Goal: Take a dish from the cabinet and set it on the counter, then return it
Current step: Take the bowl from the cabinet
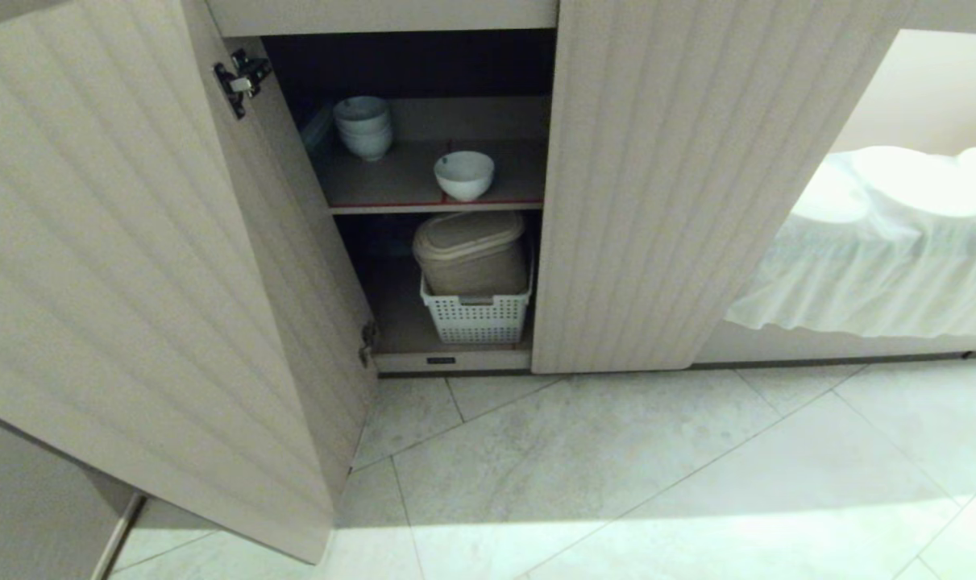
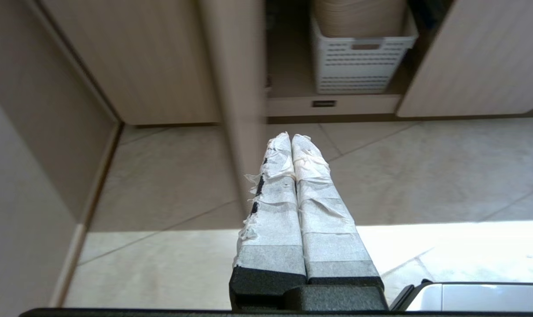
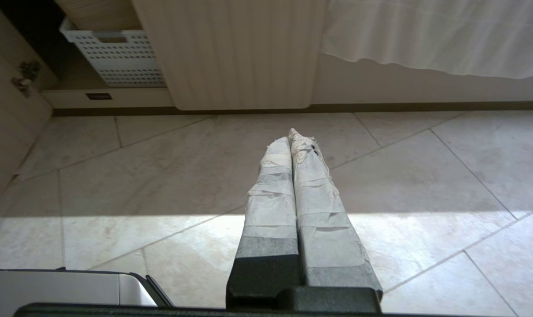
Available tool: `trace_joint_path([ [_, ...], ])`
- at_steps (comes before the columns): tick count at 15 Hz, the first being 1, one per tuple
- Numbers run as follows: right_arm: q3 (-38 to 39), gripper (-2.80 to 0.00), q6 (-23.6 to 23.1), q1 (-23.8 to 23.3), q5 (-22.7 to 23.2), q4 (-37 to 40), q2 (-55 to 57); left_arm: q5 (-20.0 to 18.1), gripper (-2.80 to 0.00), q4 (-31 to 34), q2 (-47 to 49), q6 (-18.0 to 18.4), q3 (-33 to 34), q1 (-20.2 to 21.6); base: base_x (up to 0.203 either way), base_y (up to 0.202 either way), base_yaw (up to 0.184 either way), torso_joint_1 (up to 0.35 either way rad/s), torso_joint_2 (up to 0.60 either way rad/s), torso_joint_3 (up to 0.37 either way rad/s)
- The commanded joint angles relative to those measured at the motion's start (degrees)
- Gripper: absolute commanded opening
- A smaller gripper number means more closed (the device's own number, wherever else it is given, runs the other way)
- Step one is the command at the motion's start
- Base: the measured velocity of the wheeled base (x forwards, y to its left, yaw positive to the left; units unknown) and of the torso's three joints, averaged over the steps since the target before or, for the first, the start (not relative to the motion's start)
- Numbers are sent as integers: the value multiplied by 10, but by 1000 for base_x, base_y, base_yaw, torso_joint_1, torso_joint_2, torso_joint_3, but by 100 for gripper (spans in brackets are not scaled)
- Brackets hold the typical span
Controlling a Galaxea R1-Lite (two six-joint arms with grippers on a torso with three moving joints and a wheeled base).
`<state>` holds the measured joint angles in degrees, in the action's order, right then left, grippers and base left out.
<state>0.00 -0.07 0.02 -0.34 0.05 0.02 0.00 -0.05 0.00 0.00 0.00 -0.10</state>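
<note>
Head view down into open cabinet (image 1: 471, 201) — both wrist views low, sharing its basket (image 2: 358, 66).

- A home kitchen, seen low: a beige cabinet (image 1: 633, 185) with fluted doors stands open on a pale tiled floor (image 1: 657, 475).
- On its shelf, a stack of white bowls (image 1: 363, 127) at the back left corner and a single white bowl (image 1: 463, 175) near the front edge.
- Below, a lidded bin (image 1: 471, 250) in a white perforated basket (image 1: 476, 318).
</note>
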Motion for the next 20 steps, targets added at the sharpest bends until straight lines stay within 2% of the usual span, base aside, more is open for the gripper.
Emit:
trace_joint_path([
  [1, 0, -280, 0, 0, 0, 0, 0, 0, -280, 0, 0, 0, 0, 0, 0, -194, -1, 6, 0, 5],
  [15, 0, -280, 0, 0, 0, 0, 0, -1, -280, 0, 0, 1, 0, 0, 0, -195, 1, 3, 2, 1],
  [20, 0, -280, 0, 1, 0, 0, 0, -1, -280, 0, 0, 0, 0, 0, -1, -51, -9, 1, 2, 2],
])
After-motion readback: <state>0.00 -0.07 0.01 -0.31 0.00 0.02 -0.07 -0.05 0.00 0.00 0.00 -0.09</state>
